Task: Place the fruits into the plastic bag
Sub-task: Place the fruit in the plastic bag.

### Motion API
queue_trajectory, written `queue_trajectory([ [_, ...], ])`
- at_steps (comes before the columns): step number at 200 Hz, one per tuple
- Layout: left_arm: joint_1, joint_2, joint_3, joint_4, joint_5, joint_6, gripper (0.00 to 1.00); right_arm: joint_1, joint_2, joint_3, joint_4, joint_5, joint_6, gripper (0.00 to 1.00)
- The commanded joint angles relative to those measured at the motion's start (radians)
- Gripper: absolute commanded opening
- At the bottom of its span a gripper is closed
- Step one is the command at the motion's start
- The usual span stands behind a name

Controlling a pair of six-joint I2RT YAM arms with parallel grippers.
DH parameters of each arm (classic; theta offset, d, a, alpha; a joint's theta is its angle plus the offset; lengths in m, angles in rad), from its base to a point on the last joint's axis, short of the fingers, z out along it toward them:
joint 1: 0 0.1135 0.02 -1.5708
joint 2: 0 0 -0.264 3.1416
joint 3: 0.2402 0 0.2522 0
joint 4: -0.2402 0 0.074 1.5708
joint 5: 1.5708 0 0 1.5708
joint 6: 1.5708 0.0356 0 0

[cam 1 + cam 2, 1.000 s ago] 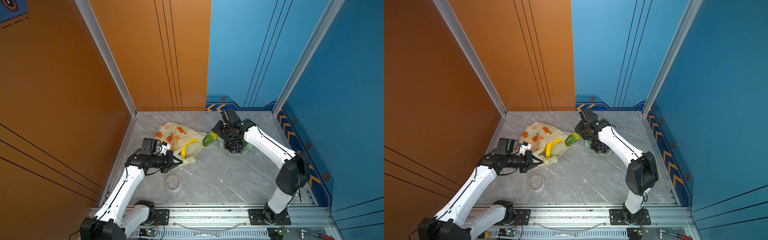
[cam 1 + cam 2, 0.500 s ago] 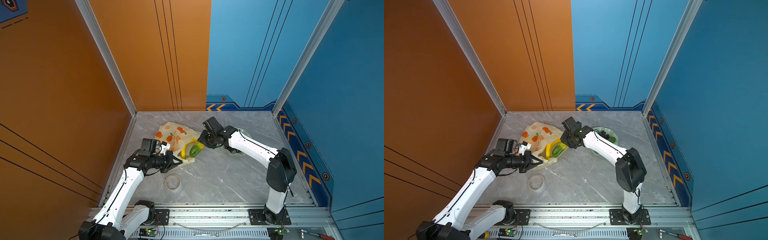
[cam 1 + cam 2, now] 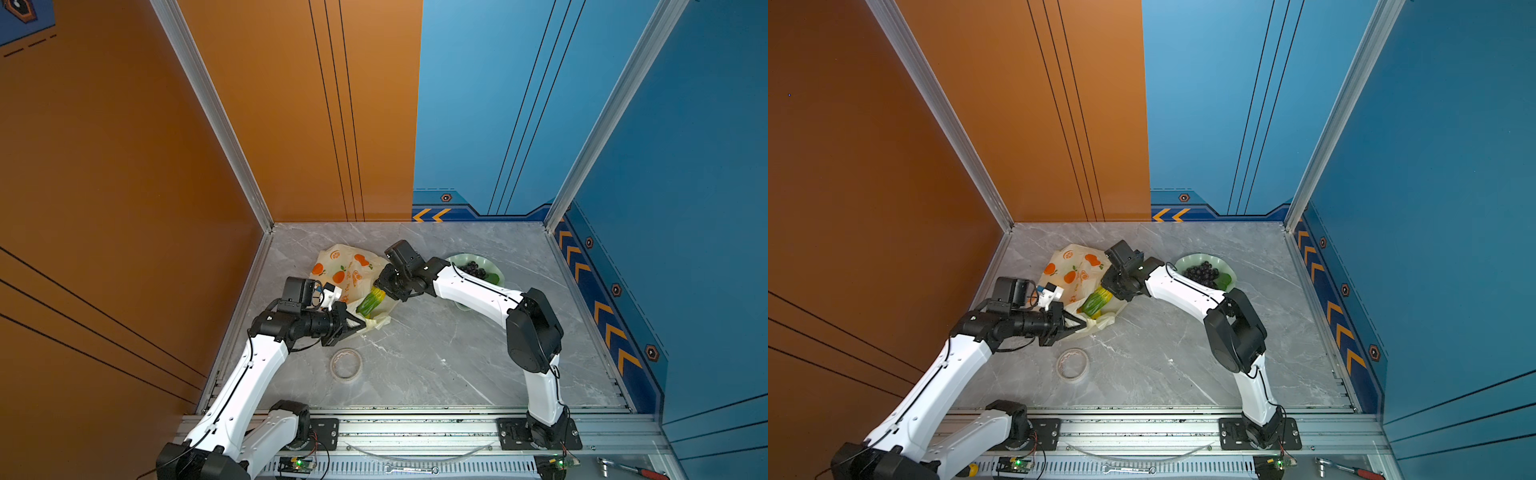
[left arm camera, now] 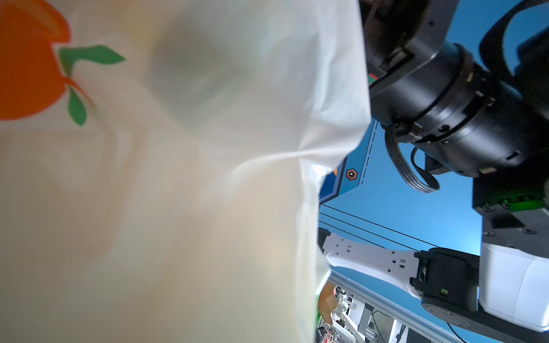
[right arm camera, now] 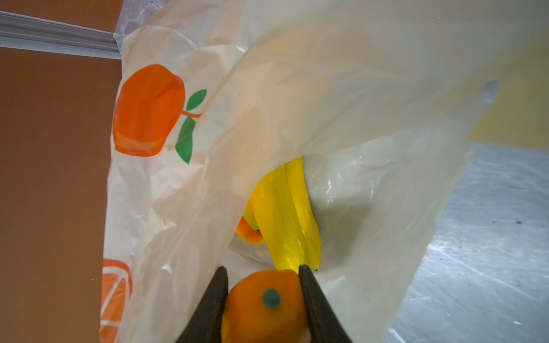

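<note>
The cream plastic bag [image 3: 347, 270] [image 3: 1075, 270] with orange prints lies at the back left of the table. My left gripper [image 3: 360, 325] [image 3: 1087, 326] is shut on its near edge and holds the mouth up; in the left wrist view the bag [image 4: 178, 178] hides the jaws. My right gripper [image 3: 384, 293] [image 3: 1109, 291] [image 5: 263, 271] is shut on the green-orange oblong fruit [image 3: 371, 302] [image 3: 1096, 301] [image 5: 264, 300] at the bag's mouth. Inside lie the yellow banana bunch [image 5: 285, 213] and a red-yellow mango [image 5: 248, 234]. Dark grapes [image 3: 476, 268] [image 3: 1202, 272] sit in the dish.
The pale green wavy dish [image 3: 498, 272] [image 3: 1183, 261] stands to the right, behind my right forearm. A roll of tape [image 3: 345, 364] [image 3: 1072, 364] lies near my left wrist. Orange wall to the left, blue walls behind and to the right. Tools [image 3: 627, 469] rest on the front rail.
My right gripper has carried the green-orange fruit leftward from beside the dish to the bag's mouth. The left gripper has stayed put on the bag's edge.
</note>
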Motion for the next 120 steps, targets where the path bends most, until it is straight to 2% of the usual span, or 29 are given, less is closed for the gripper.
queue_trajectory([
  [1,-0.011,-0.021,0.034,-0.017,-0.016,0.003,0.00,0.024,0.012,0.023,0.052,-0.045,0.043,0.32],
  [71,-0.018,-0.041,0.010,-0.016,-0.034,-0.010,0.00,0.044,0.022,-0.080,0.315,-0.140,0.137,0.32],
  [120,-0.018,-0.036,0.016,-0.010,-0.040,-0.015,0.00,0.041,0.024,-0.109,0.458,-0.171,0.149,0.32],
])
